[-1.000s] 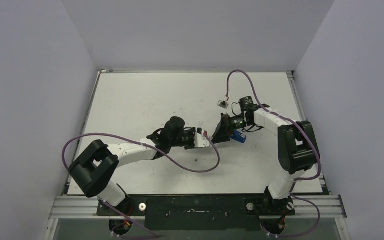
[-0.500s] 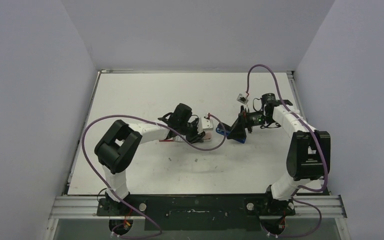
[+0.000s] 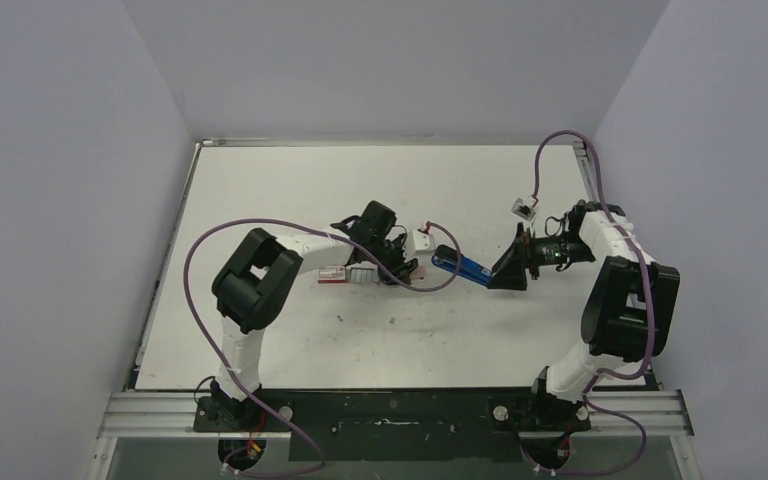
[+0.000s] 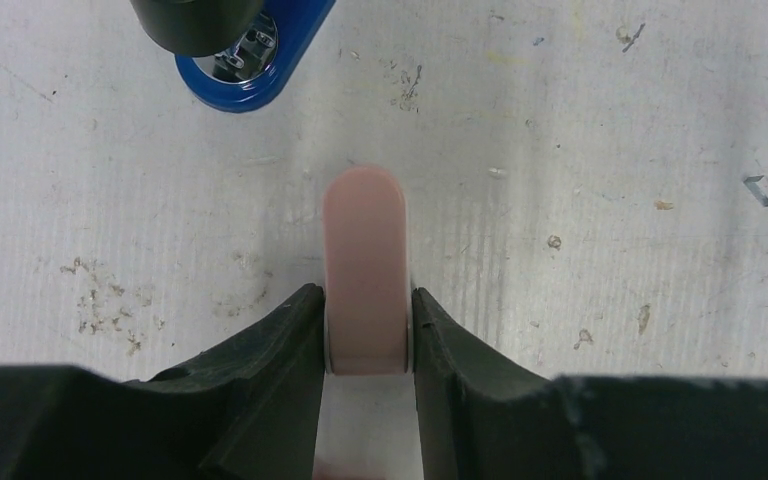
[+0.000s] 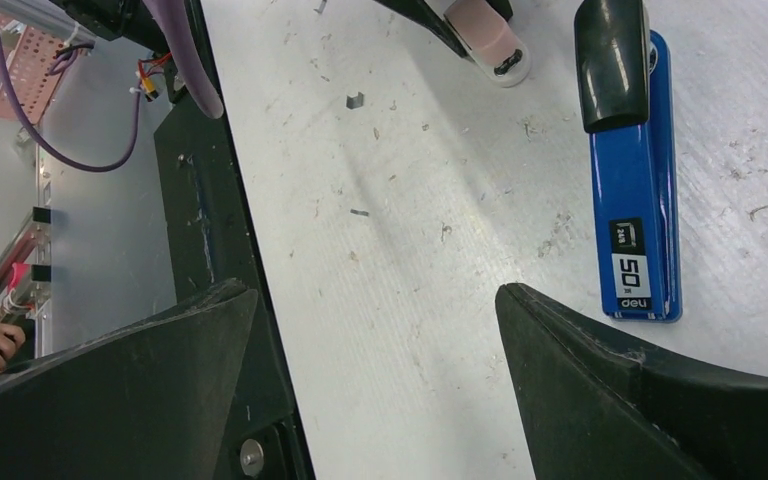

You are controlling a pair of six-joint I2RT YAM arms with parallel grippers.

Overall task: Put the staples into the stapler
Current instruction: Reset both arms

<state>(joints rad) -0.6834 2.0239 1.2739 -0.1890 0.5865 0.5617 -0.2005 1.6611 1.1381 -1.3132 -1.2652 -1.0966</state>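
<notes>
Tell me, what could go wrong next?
The left gripper pinches the pink block, not the staples, so nothing may get loaded. The stapler lies loose on the table beside the open right gripper; a bump from the block might push it away.

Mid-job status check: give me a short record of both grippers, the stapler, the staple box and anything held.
left gripper: shut on pink block, tip pointing at stapler's black end
right gripper: open, empty, at stapler's other end
stapler: lying on table between the grippers, not gripped
staple box: on table beside left arm, not held
loose staple: on table near left gripper
staples loaded: cannot tell
</notes>
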